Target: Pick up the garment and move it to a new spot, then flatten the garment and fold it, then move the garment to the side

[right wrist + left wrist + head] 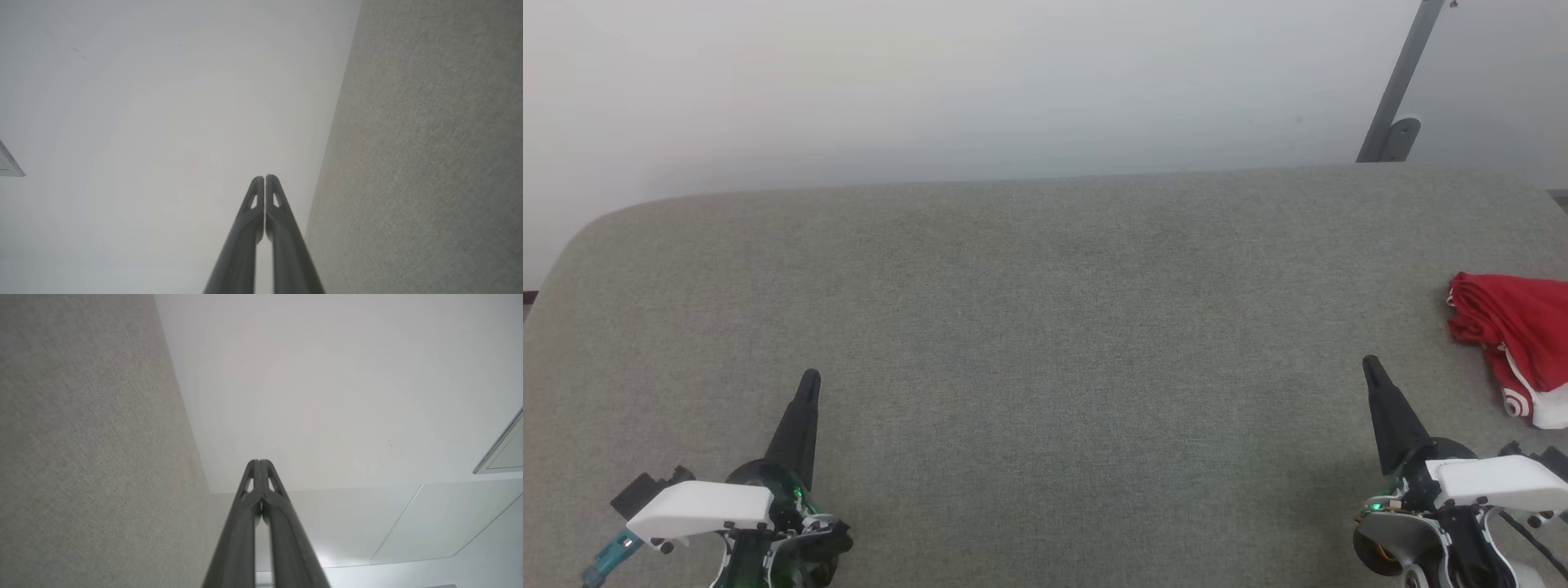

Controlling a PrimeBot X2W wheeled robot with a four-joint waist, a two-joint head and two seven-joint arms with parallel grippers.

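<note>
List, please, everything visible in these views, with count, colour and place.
garment: one, red with white trim, bunched on the table's far right, cut by the picture's edge
table: one, grey fabric top, across the head view
wall: one, white, behind the table
slanted bar: one, grey, upper right against the wall
left gripper: one, dark fingers, shut, lower left
right gripper: one, dark fingers, shut, lower right, apart from the garment

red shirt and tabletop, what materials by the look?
Shirt: thin soft cloth, possibly a synthetic knit; it lies bunched in loose folds, red with white trim. Tabletop: grey woven fabric or felt-like covering, matte; fine weave grain shows in the wrist views.
</note>
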